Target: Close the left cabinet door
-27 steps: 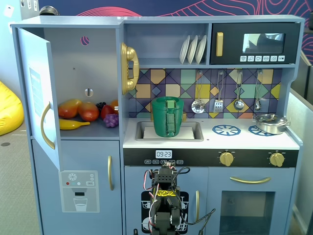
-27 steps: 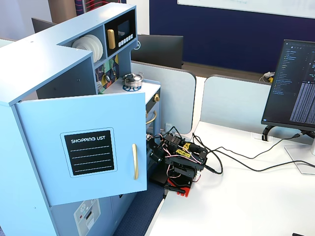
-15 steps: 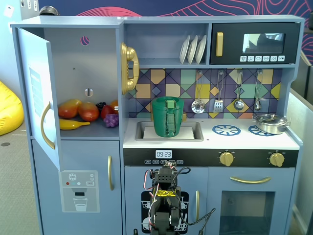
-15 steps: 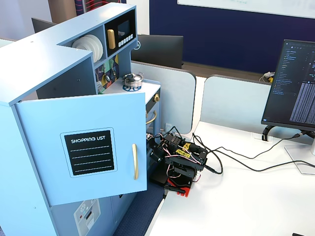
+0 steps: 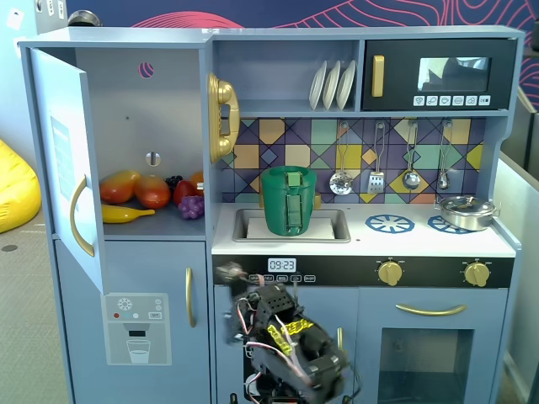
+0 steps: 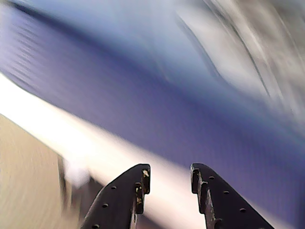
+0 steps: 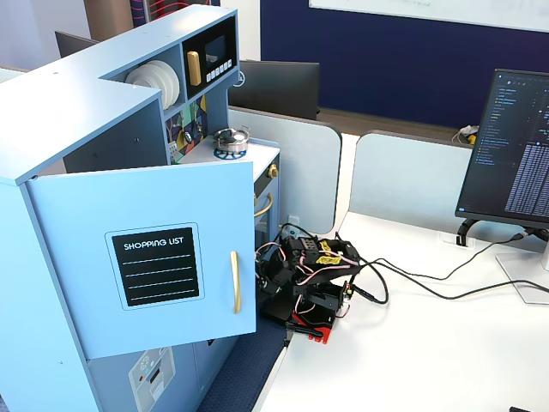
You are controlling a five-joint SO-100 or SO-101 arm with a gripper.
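Note:
The left cabinet door [image 7: 146, 257] is light blue with a black "SHOPPING LIST" panel and a gold handle [image 7: 234, 281]. It stands wide open, at about a right angle to the cabinet front. In a fixed view it shows edge-on at the left [image 5: 72, 160], with its handle [image 5: 80, 215] turned inward. My arm [image 7: 310, 268] is folded low on the white table in front of the kitchen, right of the door. My gripper [image 5: 229, 273] is blurred and clear of the door. In the wrist view the gripper [image 6: 170, 174] has its jaws apart with nothing between them. The rest of that view is blurred.
Toy fruit [image 5: 143, 194] lies on the open cabinet's shelf. Below is a blue door with a dispenser graphic [image 5: 139, 328]. A green basket [image 5: 289, 200] sits in the sink, beside a gold phone [image 5: 222, 118]. A monitor [image 7: 519, 146] and cables [image 7: 429, 283] are on the table.

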